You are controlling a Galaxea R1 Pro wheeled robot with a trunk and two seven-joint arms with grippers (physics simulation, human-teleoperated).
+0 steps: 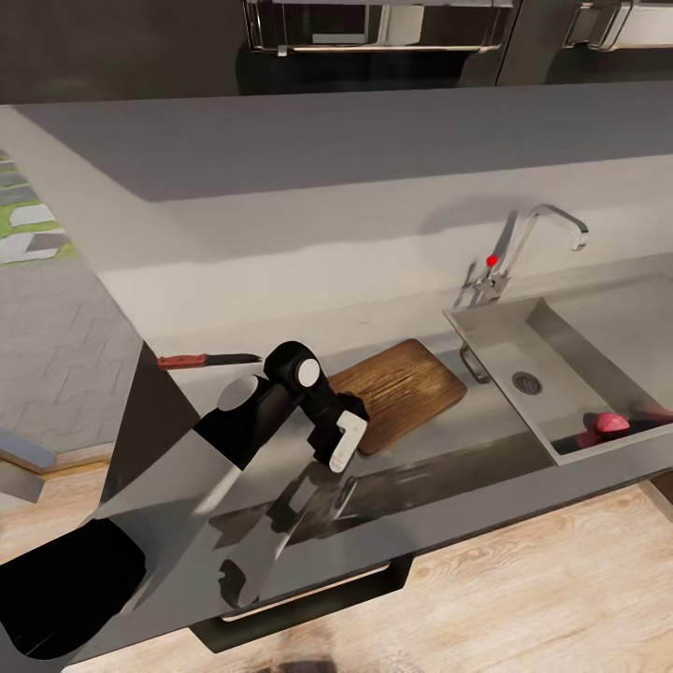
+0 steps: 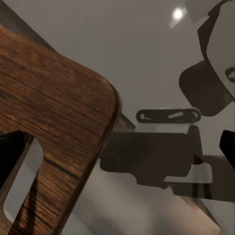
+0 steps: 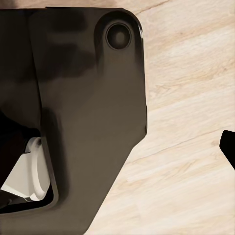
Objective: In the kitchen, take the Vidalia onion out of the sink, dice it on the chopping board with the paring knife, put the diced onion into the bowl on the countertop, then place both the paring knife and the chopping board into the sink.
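Observation:
The brown chopping board (image 1: pixel 411 388) lies on the grey countertop (image 1: pixel 280 271) just left of the sink (image 1: pixel 551 322). Its slot handle end (image 2: pixel 54 127) is close under my left gripper (image 1: pixel 342 454), which hovers open over the board's near-left corner. The paring knife (image 1: pixel 201 359), red-handled, rests on the counter further left, beyond my left arm. The pinkish Vidalia onion (image 1: pixel 612 425) sits in the sink's near right corner. The tap (image 1: pixel 528 238) with its red knob stands behind the basin. My right gripper's dark fingertip (image 3: pixel 228 147) hangs over wooden floor, open. The bowl is out of view.
A pale wall (image 1: pixel 308 168) rises behind the counter, with dark cabinets above. A drawer with a dark bar handle (image 1: pixel 308 603) sits below the counter's front edge. My own dark base (image 3: pixel 83 122) lies beneath the right arm. Light wood floor (image 1: pixel 561 570) spreads at the right.

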